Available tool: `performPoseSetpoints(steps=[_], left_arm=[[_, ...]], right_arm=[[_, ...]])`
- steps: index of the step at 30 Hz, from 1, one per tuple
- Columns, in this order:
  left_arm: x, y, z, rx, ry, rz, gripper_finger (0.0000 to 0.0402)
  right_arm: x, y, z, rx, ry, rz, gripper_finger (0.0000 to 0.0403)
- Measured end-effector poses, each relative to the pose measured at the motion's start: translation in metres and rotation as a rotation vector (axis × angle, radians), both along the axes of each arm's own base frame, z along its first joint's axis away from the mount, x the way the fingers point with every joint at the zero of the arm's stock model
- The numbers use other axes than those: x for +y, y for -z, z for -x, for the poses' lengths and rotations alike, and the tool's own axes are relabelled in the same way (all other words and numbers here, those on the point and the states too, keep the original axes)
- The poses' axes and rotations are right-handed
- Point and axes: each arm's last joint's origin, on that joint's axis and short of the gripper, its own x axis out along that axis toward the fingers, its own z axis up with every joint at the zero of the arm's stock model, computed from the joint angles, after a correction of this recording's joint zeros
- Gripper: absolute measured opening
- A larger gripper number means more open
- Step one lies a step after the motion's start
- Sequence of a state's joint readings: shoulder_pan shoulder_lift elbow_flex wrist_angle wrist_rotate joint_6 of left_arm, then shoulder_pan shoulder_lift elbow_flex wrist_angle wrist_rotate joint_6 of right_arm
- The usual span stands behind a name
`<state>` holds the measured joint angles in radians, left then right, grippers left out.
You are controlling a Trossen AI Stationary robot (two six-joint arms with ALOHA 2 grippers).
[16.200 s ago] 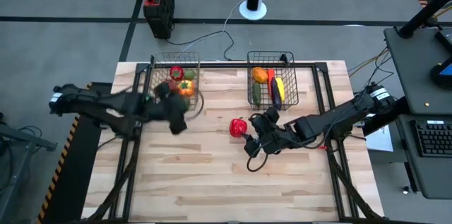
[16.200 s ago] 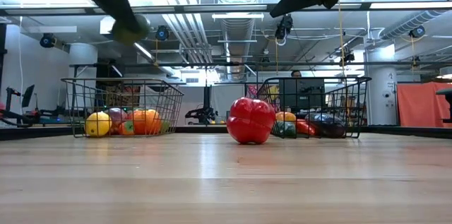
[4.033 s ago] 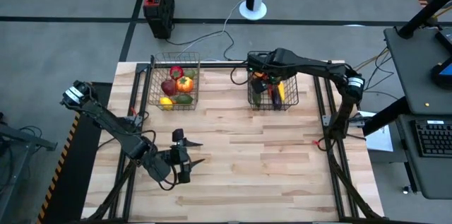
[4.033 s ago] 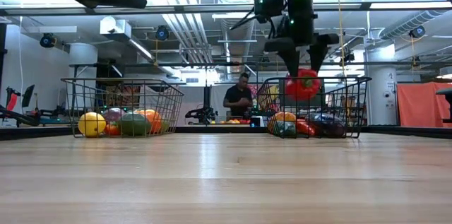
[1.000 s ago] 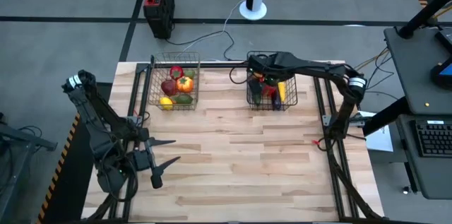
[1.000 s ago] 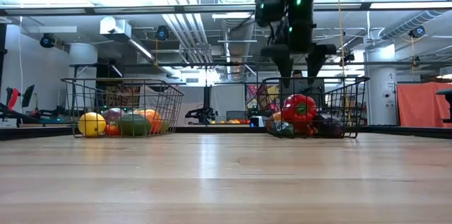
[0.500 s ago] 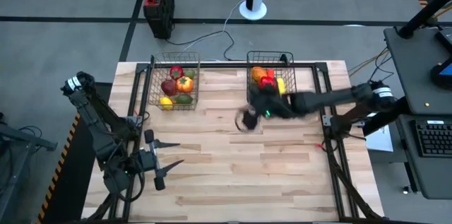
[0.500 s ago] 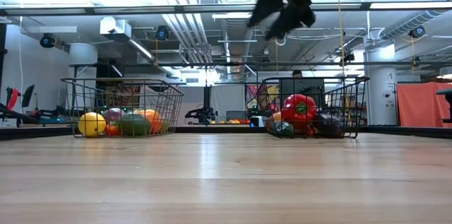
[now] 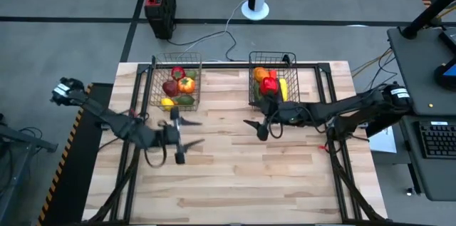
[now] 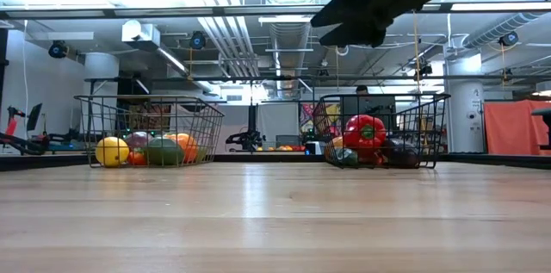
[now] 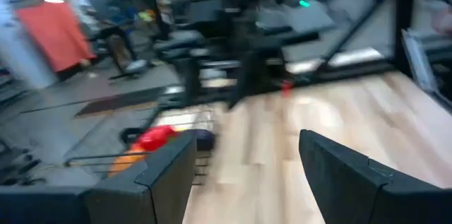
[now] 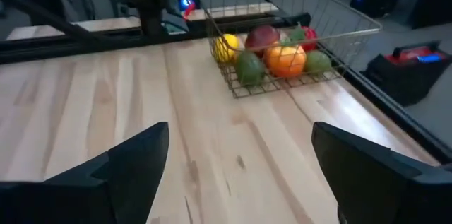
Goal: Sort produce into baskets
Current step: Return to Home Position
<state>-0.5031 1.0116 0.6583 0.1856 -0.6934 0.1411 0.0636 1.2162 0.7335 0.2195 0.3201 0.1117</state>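
Produce (image 9: 178, 87) lies sorted in two wire baskets at the table's (image 9: 235, 176) far edge, a red pepper (image 10: 365, 131) in the right basket (image 9: 273, 54), a yellow fruit (image 10: 113, 151) in the left basket (image 9: 175, 55). In front of them, the left gripper (image 9: 195, 132) and right gripper (image 9: 255, 130) hover above the wood, fingers spread apart.

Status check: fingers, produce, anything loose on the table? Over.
Left gripper fingers open, empty, above the table. Right gripper open, empty. Produce all in the baskets. Nothing in the way.
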Motion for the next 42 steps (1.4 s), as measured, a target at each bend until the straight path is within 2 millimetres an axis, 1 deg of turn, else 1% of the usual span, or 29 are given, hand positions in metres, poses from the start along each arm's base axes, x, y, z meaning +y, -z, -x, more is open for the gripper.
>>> performPoseSetpoints(steps=[4,9,14,19,21,24,26,28,31,33,35,38,42], left_arm=[[0.032,0.006,0.025,-0.071,-0.079,0.022,0.0233],[0.057,0.015,0.066,-0.205,-0.097,0.046,0.0233],[0.072,0.025,0.099,-0.356,-0.114,0.072,0.0233],[0.082,0.032,0.125,-0.455,-0.141,0.085,0.0233],[0.085,0.037,0.132,-0.464,-0.16,0.091,0.0233],[0.086,0.043,0.13,-0.417,-0.229,0.071,0.0233],[0.085,0.046,0.128,-0.408,-0.236,0.069,0.0233],[0.084,0.057,0.125,-0.384,-0.221,0.07,0.0233],[0.082,0.069,0.12,-0.376,-0.198,0.093,0.0233],[0.081,0.082,0.116,-0.356,-0.199,0.108,0.0233],[0.08,0.096,0.112,-0.339,-0.204,0.118,0.0233],[0.08,0.104,0.111,-0.299,-0.228,0.164,0.0233],[0.082,0.108,0.111,-0.277,-0.319,0.176,0.0233]], right_arm=[[-0.004,-0.01,0.008,-0.027,-0.056,0.048,0.033],[-0.007,-0.024,0.024,-0.079,-0.081,0.099,0.032],[-0.008,-0.027,0.049,-0.126,-0.094,0.126,0.0312],[-0.008,-0.019,0.081,-0.173,-0.096,0.113,0.0306],[-0.009,-0.015,0.093,-0.203,-0.102,0.1,0.0304],[-0.009,-0.006,0.111,-0.238,-0.115,0.088,0.0304],[-0.008,0.0,0.122,-0.267,-0.12,0.089,0.0304],[-0.008,0.007,0.133,-0.295,-0.131,0.094,0.0304],[-0.008,0.014,0.154,-0.416,-0.164,0.103,0.0304],[-0.007,0.022,0.165,-0.484,-0.191,0.102,0.0304],[-0.006,0.034,0.169,-0.525,-0.23,0.097,0.0304],[-0.006,0.053,0.173,-0.57,-0.258,0.097,0.0304],[-0.006,0.057,0.175,-0.519,-0.267,0.143,0.0304]])
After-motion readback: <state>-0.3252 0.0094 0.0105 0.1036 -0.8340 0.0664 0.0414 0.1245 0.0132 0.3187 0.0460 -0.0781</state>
